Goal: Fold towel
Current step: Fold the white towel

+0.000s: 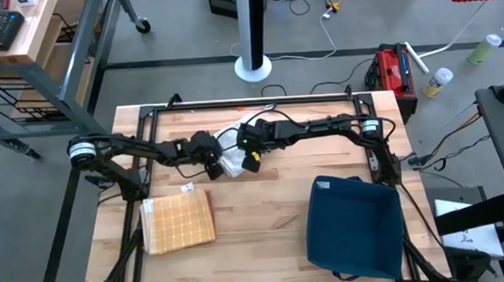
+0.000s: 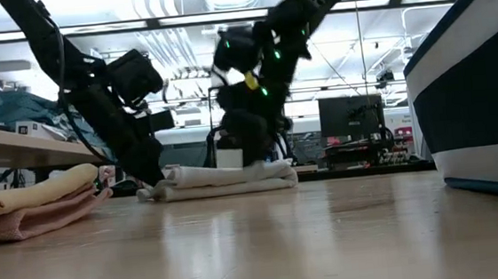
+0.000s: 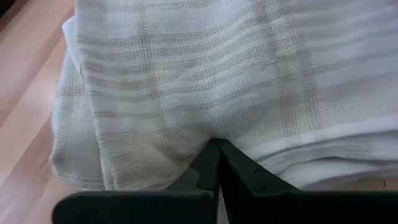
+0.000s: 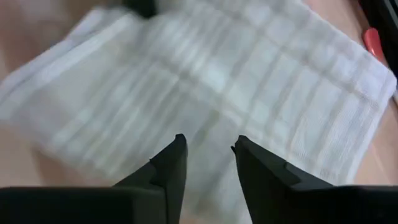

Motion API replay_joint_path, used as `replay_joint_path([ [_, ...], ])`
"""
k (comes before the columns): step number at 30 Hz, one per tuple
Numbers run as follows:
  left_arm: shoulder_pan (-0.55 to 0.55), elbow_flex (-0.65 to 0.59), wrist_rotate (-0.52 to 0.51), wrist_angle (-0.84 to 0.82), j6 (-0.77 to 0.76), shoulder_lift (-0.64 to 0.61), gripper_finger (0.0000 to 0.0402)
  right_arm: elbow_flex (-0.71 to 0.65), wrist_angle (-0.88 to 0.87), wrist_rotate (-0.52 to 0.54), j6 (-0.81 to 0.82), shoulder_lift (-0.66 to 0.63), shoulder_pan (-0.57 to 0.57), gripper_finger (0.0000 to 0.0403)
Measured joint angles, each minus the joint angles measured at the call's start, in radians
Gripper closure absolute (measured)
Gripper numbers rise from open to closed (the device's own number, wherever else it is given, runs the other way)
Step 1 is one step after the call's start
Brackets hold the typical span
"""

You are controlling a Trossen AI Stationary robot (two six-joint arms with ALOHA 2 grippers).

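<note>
At the left of the pale wooden tabletop, a folded yellow checked cloth lying flat, well apart from both arms. Further right, near the middle rear of the table, the left gripper lowered to the left edge of the white waffle-weave towel with faint grey stripes, fingers pressed together, tips against the cloth; whether a fold is pinched between them cannot be told. Towel folded into a low flat bundle on the wood, lying between the two grippers. Just right, the right gripper poised over the towel's right part, fingers partly spread with white cloth showing in the gap. At far right, a dark blue fabric bin, standing near the front edge.
</note>
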Motion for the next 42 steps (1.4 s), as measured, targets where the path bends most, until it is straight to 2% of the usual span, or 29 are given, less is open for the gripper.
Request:
replay_joint_path([
  [3,0.0,0.005,-0.035,-0.07,0.006,-0.038,0.0401,-0.04,0.01,-0.007,0.037,0.01,-0.02,0.0292],
  [5,0.001,0.007,-0.14,-0.124,-0.014,-0.079,0.0401,-0.076,0.034,-0.072,0.048,0.014,-0.032,0.0305],
  [7,0.001,0.005,-0.294,-0.162,-0.044,-0.122,0.0401,-0.107,0.078,-0.155,0.067,0.011,-0.041,0.0318],
  [8,0.0,0.005,-0.337,-0.162,-0.053,-0.142,0.0401,-0.114,0.084,-0.185,0.074,0.007,-0.045,0.0324],
  [9,-0.001,0.004,-0.336,-0.168,-0.055,-0.168,0.0401,-0.114,0.092,-0.206,0.077,0.004,-0.046,0.033],
  [12,-0.015,0.021,-0.258,-0.149,-0.077,-0.248,0.0401,-0.113,0.102,-0.214,0.077,-0.021,-0.049,0.0347],
  [15,-0.028,0.042,-0.064,-0.127,-0.091,-0.32,0.0401,-0.111,0.122,-0.214,0.072,-0.047,-0.051,0.0359],
  [18,-0.041,0.06,0.144,-0.061,-0.111,-0.346,0.0401,-0.111,0.111,-0.206,0.064,-0.077,-0.053,0.0368],
  [22,-0.059,0.043,0.268,-0.079,-0.147,-0.305,0.0401,-0.129,0.056,-0.189,0.05,-0.119,-0.061,0.0379],
  [26,-0.075,0.039,0.289,-0.076,-0.136,-0.183,0.0401,-0.17,-0.03,-0.153,0.051,-0.137,-0.074,0.0393],
  [34,-0.074,0.097,0.294,-0.076,-0.091,0.071,0.0401,-0.282,-0.008,-0.153,0.09,-0.142,-0.086,0.0402],
  [38,-0.071,0.124,0.295,-0.106,-0.071,0.104,0.0401,-0.327,0.035,-0.16,0.088,-0.13,-0.1,0.0402],
  [42,-0.065,0.119,0.277,-0.155,-0.07,0.062,0.0401,-0.351,0.039,-0.17,0.077,-0.133,-0.108,0.0402],
])
